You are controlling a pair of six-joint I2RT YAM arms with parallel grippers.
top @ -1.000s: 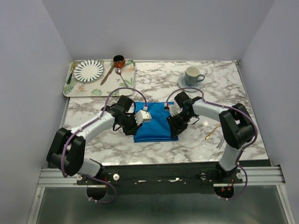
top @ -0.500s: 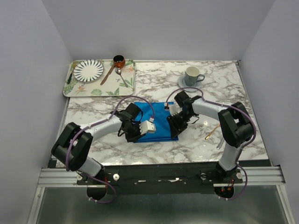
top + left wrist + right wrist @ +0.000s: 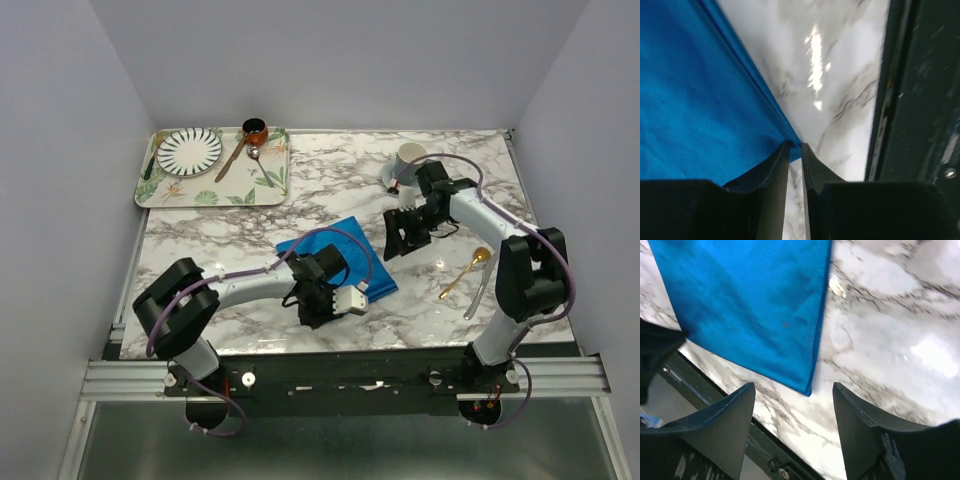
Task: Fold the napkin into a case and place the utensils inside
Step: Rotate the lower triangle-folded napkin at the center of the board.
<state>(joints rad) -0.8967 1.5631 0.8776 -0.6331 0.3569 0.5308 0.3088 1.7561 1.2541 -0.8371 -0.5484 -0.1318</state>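
Note:
The blue napkin [image 3: 340,252] lies folded and skewed on the marble, also seen as blue cloth [image 3: 700,90] in the left wrist view. My left gripper [image 3: 318,305] is shut on the napkin's near corner [image 3: 792,141], close to the table's front edge. My right gripper [image 3: 402,238] hangs open to the right of the cloth with nothing between its fingers; in its own view the gripper [image 3: 792,390] sits above the napkin's corner [image 3: 807,387]. The utensils, a gold spoon [image 3: 465,272] and a silver piece [image 3: 480,296], lie at the right.
A patterned tray [image 3: 215,190] at the back left holds a striped plate [image 3: 189,150], a silver spoon [image 3: 236,156] and a small copper pot [image 3: 255,130]. A grey mug [image 3: 408,160] stands behind my right arm. The dark front rail [image 3: 920,100] runs close by the left gripper.
The left gripper has dragged its napkin corner toward the front and right, turning the cloth. The right gripper has let go of the napkin, opened, and drawn back toward the mug.

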